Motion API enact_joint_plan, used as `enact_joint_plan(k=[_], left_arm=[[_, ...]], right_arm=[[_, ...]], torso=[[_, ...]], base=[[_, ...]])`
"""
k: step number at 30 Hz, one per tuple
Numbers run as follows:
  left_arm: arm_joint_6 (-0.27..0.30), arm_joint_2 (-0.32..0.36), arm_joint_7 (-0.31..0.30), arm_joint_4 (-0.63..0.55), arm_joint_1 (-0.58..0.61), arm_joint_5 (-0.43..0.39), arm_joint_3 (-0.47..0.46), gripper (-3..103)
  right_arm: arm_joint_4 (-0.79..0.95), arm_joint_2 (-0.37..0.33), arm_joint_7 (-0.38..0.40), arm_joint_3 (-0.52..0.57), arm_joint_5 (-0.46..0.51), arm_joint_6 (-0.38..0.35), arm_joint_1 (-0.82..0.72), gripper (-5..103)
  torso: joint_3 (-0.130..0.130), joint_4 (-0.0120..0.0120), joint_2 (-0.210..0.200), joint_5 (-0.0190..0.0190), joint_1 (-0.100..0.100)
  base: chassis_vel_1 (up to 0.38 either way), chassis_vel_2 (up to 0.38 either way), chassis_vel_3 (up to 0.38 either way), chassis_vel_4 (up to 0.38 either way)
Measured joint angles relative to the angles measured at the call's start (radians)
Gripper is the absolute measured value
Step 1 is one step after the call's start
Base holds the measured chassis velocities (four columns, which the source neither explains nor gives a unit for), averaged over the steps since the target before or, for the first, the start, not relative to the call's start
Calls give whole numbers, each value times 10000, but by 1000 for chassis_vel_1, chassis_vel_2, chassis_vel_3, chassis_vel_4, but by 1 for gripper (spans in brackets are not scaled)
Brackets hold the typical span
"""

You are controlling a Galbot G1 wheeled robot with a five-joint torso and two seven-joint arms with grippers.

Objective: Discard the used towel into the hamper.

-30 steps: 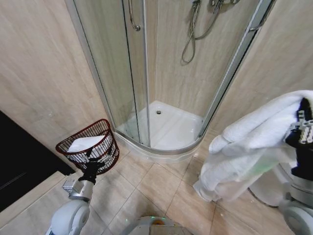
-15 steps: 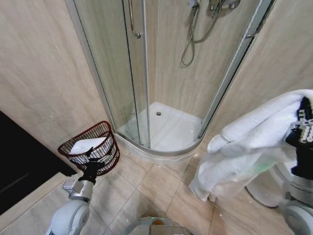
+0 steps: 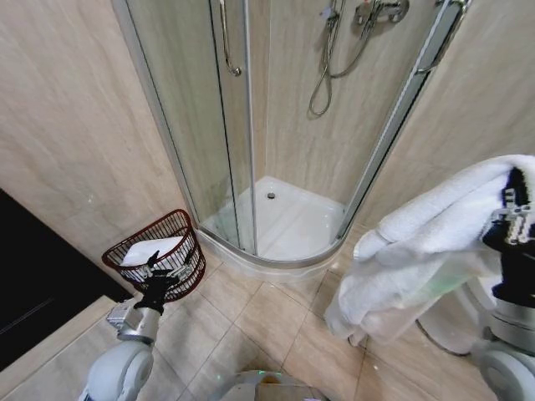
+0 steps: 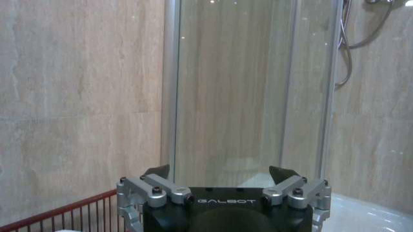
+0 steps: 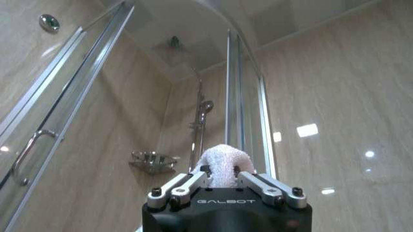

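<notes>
A white towel (image 3: 426, 251) hangs in thick folds from my raised right gripper (image 3: 512, 209) at the right of the head view. In the right wrist view a fold of the towel (image 5: 223, 165) is pinched between that gripper's shut fingers. The hamper (image 3: 156, 256), a reddish-brown wire-like basket, stands on the floor at the left by the wall, with something white lying inside it. My left gripper (image 3: 156, 286) sits low just in front of the hamper. Its fingers (image 4: 156, 172) stand apart with nothing between them, and the hamper's rim (image 4: 61, 213) shows beside it.
A curved glass shower enclosure (image 3: 242, 150) with a white tray (image 3: 288, 221) fills the corner ahead, with a hose and tap on the wall. Beige tiled floor (image 3: 251, 317) lies between me and the hamper. A dark panel (image 3: 33, 276) is at the far left.
The whole head view has shifted a little, so the hamper sits slightly further right and lower in it. The towel stays gripped and both arms hold their poses.
</notes>
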Motion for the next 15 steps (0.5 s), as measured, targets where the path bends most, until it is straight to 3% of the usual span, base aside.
enact_joint_plan(k=[5, 15], left_arm=[[0, 0, 0, 0, 0, 0, 0, 100], [0, 0, 0, 0, 0, 0, 0, 100]], right_arm=[[0, -150, 116, 159, 434, -391, 444, 8], [0, -570, 13, 553, 1221, -514, 714, 8]], torso=[[193, 0, 281, 0, 89], [425, -1, 649, 0, 224]], base=[[0, 0, 0, 0], [0, 0, 0, 0]])
